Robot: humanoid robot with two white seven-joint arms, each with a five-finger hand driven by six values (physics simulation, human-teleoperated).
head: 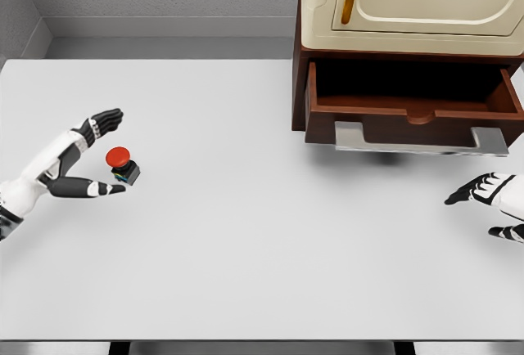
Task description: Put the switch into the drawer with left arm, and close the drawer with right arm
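Head view: left hand (pixel 92 155) spread wide around red push-button switch (pixel 121 164) on bench (pixel 246 232); drawer (pixel 413 114) open; right hand (pixel 491 204) relaxed, empty, at right edge.

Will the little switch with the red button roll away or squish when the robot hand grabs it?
Probably neither. The switch has a boxy dark base, so it should sit still rather than roll. It looks hard, so it likely won't squish. Its round red cap is wider than the base, so a sideways nudge from the left hand might tip it.

Bare table (pixel 246 232) between switch (pixel 122 164) and open drawer (pixel 413 97); nothing blocks.
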